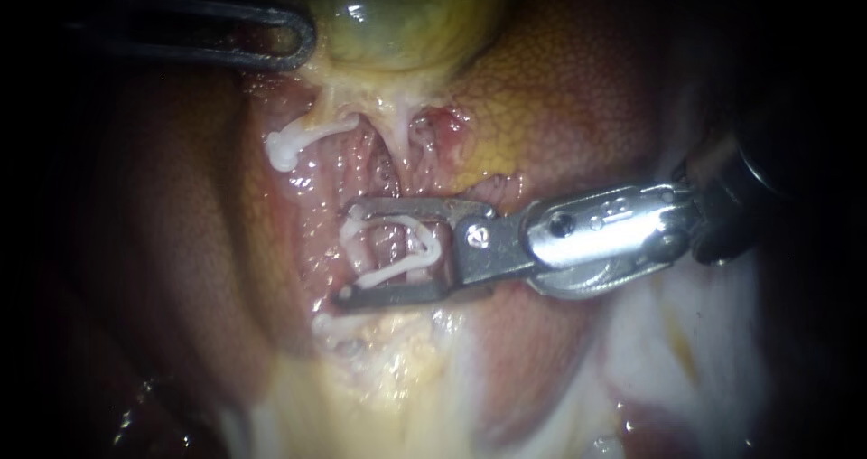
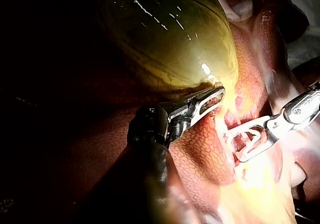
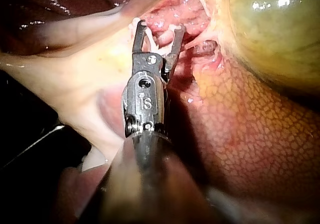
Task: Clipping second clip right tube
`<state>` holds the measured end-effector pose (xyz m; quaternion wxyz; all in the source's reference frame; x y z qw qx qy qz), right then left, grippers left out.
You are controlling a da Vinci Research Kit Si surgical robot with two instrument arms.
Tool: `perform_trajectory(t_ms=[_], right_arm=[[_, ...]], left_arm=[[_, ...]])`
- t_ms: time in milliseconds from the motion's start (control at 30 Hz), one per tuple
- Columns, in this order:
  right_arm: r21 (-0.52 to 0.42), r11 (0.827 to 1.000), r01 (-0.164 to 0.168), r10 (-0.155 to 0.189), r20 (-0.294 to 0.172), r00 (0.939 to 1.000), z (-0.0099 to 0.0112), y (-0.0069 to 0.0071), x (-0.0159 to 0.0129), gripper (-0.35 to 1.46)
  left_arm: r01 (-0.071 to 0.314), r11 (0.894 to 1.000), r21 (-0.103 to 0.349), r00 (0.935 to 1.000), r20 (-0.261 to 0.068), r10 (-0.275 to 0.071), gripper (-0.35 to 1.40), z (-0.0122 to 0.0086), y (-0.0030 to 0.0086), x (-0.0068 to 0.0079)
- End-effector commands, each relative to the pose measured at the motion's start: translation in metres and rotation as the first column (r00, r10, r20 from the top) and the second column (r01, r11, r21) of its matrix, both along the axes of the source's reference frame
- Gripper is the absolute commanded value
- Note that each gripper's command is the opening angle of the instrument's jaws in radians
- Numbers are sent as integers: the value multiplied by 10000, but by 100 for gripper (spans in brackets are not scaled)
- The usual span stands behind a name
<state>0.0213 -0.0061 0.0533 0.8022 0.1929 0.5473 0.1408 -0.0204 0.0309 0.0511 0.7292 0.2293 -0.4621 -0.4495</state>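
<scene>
Close view of a pig's liver and gallbladder lying on a bench, with dark surroundings that show nothing of the room. The greenish-yellow, glossy gallbladder (image 1: 406, 16) sits at the top of the endoscope view. Below and to the right of it spreads the liver (image 1: 560, 88), reddish brown with a fine mottled pattern and wet highlights. Beneath the gallbladder is a raw, pink, opened-up patch of tissue. Soft yellow fat (image 1: 397, 369) lies lower down, and a pale white membrane (image 1: 650, 351) covers the lower right.

The left instrument (image 1: 302, 39) enters from the upper left. Its slotted jaws are closed together, pinching the edge of the gallbladder. The left wrist view shows them tucked under the gallbladder's lower rim.

The right instrument (image 1: 348, 256) enters from the right, shiny metal at its hinge. Its jaws stand wide apart over the raw patch, and an open white clip (image 1: 432, 242) sits between them, one leg against each jaw. A thin pale tube (image 1: 359, 251) runs through the gap between the jaws, inside the open clip. The clip has not closed on it. The right wrist view shows the same jaws straddling pale strands ahead of the shaft.

A closed white clip (image 1: 287, 145) lies above, near the gallbladder and well apart from the right jaws. Another white piece (image 1: 330, 326) lies just past the lower jaw, half buried in fat. What it is cannot be told.
</scene>
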Motion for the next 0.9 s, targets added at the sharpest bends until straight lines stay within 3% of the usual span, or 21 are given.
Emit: perform_trajectory(t_ms=[33,233,400,700,900], right_arm=[[-6,10000,4,-4,-3,10000,0,0,0,44],[128,9999,-5,5,-13,10000,-8,-2,1,44],[229,9997,71,-68,-117,9999,-31,1,-7,44],[484,9985,236,-221,-316,9993,-68,10,-49,44],[790,9966,245,-220,-329,9992,-69,14,-71,44]], left_arm=[[2,10000,-4,10000,0,-2,-35,-1,0,0],[-2,10000,-2,10000,2,2,-35,-1,0,1],[-8,10000,-1,10000,6,8,-35,-1,0,2],[-15,10000,0,10000,11,15,-35,-1,0,3],[-17,10000,0,10000,12,17,-35,-1,0,4]])
